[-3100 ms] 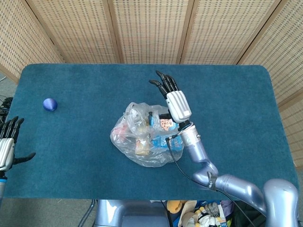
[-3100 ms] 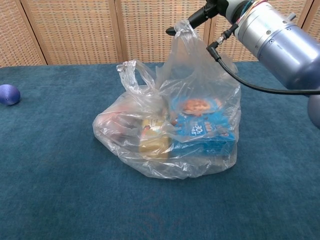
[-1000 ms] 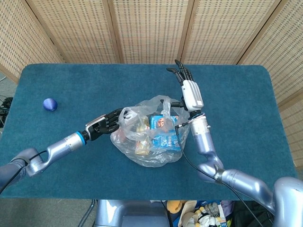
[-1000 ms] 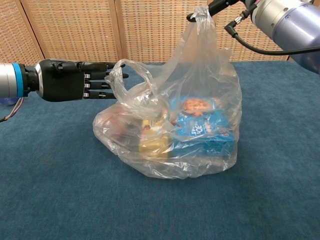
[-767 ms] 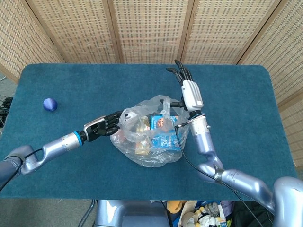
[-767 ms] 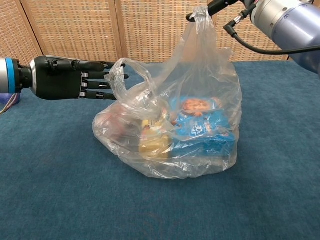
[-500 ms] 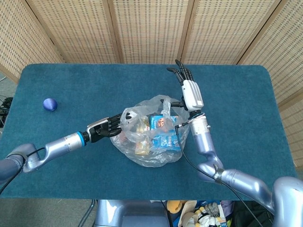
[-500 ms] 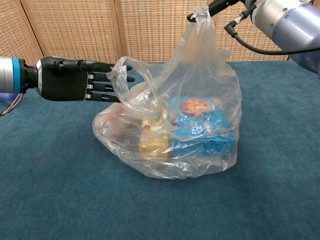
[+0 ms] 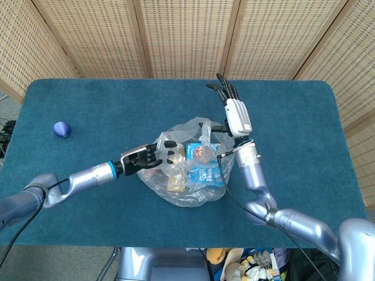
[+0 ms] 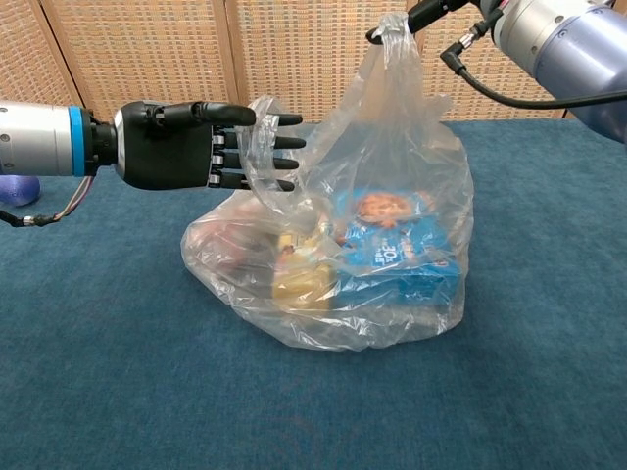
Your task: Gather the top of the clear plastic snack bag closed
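Observation:
The clear plastic snack bag [image 9: 186, 175] [image 10: 333, 294] sits mid-table, holding a blue snack box [image 10: 397, 253] and a yellowish packet [image 10: 299, 276]. My right hand [image 9: 234, 117] is above the bag's right side. It pinches the right handle [image 10: 394, 29] and holds it up taut; in the chest view only its dark fingertips [image 10: 423, 12] show at the top edge. My left hand [image 9: 145, 158] [image 10: 181, 145] reaches in from the left. Its straight, spread fingers [image 10: 279, 142] poke through the bag's left handle loop [image 10: 257, 132] and do not grip it.
A small blue ball [image 9: 61, 129] [image 10: 18, 189] lies far left on the blue cloth table [image 9: 88, 99]. Woven screens [image 9: 187, 35] stand behind the table. A black cable [image 9: 225, 187] hangs from my right forearm beside the bag.
My left hand has moved right and a little up. Its fingers now pass through the left handle loop, lifting it. My right hand still holds the right handle up, a little further right.

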Available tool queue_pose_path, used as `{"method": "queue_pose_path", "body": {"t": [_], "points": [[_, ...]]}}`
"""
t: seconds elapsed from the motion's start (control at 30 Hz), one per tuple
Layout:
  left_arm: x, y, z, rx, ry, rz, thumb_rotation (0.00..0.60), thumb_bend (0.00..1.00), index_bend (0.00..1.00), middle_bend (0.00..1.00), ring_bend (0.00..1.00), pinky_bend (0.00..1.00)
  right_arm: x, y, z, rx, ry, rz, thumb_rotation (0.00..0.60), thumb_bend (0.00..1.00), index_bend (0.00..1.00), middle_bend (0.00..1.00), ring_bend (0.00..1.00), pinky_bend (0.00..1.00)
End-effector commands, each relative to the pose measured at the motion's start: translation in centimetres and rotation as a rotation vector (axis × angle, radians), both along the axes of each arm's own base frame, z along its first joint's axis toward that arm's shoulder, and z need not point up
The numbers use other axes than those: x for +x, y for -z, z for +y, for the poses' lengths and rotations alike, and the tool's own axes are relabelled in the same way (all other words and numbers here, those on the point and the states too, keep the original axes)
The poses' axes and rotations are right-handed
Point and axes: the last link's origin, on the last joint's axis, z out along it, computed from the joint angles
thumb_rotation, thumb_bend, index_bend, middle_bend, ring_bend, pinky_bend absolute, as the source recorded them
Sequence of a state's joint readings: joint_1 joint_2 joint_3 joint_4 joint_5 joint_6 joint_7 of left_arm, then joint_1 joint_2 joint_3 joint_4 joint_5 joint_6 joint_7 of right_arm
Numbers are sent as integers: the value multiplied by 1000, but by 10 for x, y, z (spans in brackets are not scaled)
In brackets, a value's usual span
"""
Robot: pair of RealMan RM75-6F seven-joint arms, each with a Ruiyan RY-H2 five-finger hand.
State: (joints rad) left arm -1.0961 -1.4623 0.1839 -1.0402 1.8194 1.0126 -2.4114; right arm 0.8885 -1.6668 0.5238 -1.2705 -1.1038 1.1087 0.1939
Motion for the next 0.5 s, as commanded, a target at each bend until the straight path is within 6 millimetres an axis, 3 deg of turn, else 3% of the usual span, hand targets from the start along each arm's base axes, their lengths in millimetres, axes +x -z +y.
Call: {"method": "queue_pose_path", "body": {"t": [0.03,0.23,0.5], "points": [[7,3,1,0,8,-41,600,501,127,22,75,146,-1,1,0,3,0,0,600,0,178,0,0,0],[20,9,5,24,-2,-103,566,502,225,94,129,168,1,2,1,10,-5,-17,600,0,178,0,0,0],[26,17,8,56,-26,-117,509,473,227,102,118,171,1,2,2,13,-11,-14,600,0,178,0,0,0]]}}
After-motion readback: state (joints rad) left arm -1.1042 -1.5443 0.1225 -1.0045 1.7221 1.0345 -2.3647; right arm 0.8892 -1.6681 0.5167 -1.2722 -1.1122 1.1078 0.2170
